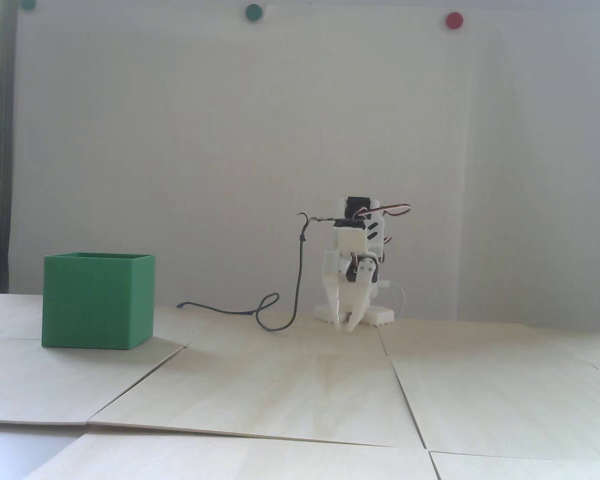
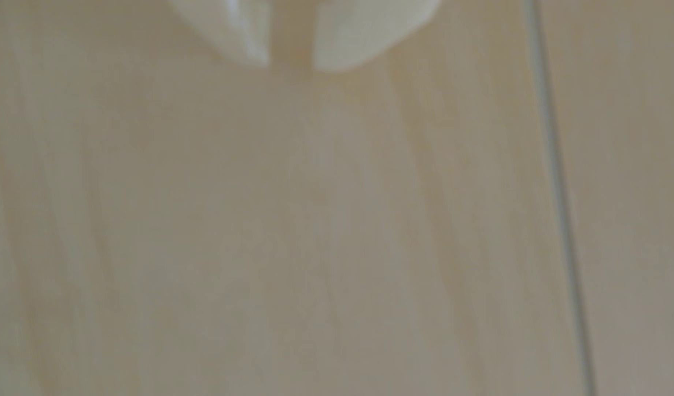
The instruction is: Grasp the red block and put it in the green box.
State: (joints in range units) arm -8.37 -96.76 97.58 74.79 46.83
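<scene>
White tool [image 1: 345, 324] hangs empty, narrowly parted, over counter [image 1: 300, 380]; no red block visible, locate it first.

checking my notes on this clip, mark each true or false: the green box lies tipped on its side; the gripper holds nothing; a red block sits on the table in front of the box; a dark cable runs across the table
1. The green box lies tipped on its side: false, it stands upright, open top up.
2. The gripper holds nothing: true; the gap between its tips is empty in the wrist view.
3. A red block sits in front of the box: false, no red block shows in either view.
4. A dark cable runs across the table: true.
</scene>
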